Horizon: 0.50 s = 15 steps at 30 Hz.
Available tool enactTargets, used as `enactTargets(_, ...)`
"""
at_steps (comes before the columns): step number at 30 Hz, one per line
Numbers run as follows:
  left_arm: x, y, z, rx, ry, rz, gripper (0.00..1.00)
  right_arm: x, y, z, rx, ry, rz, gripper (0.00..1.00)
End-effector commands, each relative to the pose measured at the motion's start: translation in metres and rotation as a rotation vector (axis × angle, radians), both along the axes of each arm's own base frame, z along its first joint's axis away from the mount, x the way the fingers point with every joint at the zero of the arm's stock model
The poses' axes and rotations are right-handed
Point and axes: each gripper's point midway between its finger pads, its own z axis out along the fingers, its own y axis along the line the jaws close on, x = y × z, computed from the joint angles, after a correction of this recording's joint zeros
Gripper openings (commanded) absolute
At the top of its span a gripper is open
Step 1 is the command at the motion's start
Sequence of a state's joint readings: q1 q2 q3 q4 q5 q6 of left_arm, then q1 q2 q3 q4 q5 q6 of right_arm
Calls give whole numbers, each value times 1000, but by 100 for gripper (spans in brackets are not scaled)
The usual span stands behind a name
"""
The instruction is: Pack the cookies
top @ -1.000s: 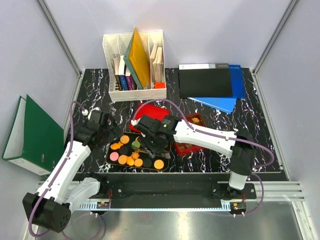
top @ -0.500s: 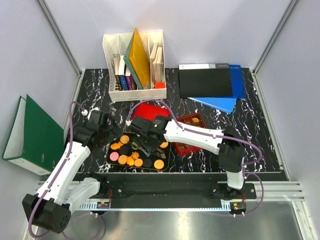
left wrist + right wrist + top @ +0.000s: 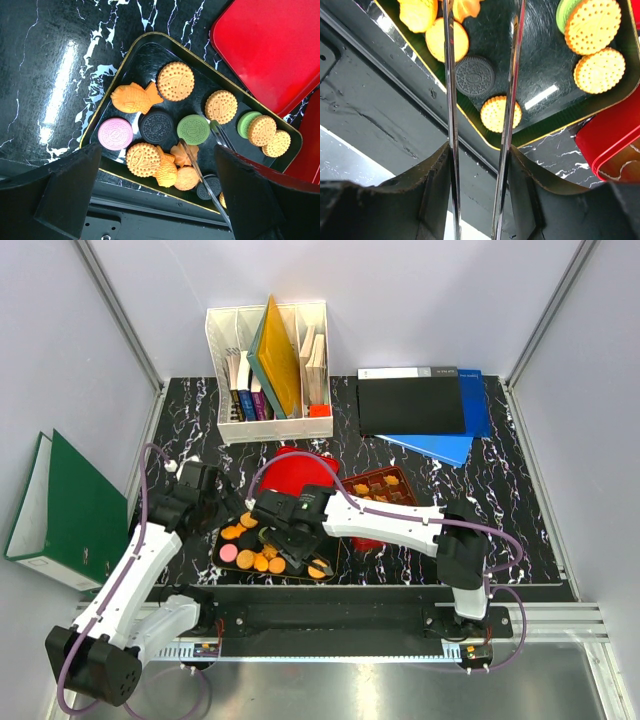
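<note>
The cookies [image 3: 250, 537] lie on a black gold-rimmed tray [image 3: 217, 540] at the table's near edge: round orange, pink, green and black ones, plus fish-shaped orange ones [image 3: 132, 97]. My right gripper [image 3: 292, 531] hangs over the tray and is shut on metal tongs [image 3: 449, 90]. The tong arms stand apart over the tray's near part, with a black cookie [image 3: 475, 76] between them, not gripped. The tong tips [image 3: 197, 167] also show in the left wrist view. My left gripper [image 3: 214, 502] is open and empty over the tray's left end [image 3: 157, 165].
A red lid [image 3: 300, 471] lies just behind the tray. A red gridded tin [image 3: 385, 490] with a few cookies in it sits to the right. A white book rack [image 3: 268, 370] and black and blue folders [image 3: 420, 405] stand at the back. The table's front rail [image 3: 380, 100] is close.
My right arm has swung left and nearer with the tongs, from the tray's right side to over its middle, uncovering the red tin. The left arm has not moved.
</note>
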<state>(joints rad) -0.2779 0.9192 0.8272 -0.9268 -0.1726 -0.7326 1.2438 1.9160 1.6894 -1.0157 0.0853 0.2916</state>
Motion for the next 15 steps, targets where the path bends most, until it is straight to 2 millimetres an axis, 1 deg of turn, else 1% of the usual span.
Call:
enactTargets(1,5,-3,0,-12,-16,-20,99,-7,-2,10,16,11,4,50)
enactTargets(6,5,-5,1,-15,-17,-26,99,-10,2,5,1,31,18,49)
enactTargets(8,5,-4,1,-16,-20,-24,99,-12,3,3,-7,37,25,46)
enactTargets(10,5,-4,1,-17,-19,-25,99,-13,5,4,-3,41,32,38)
enactTargets(11,5,-5,1,-17,-19,-26,99,-13,5,4,-2,45,33,31)
enactTargets(14,5,-4,2,-18,-24,-25,99,-13,7,6,6,45,36,25)
enactTargets(15,5,-5,2,-17,-21,-26,99,-12,7,7,9,43,32,25)
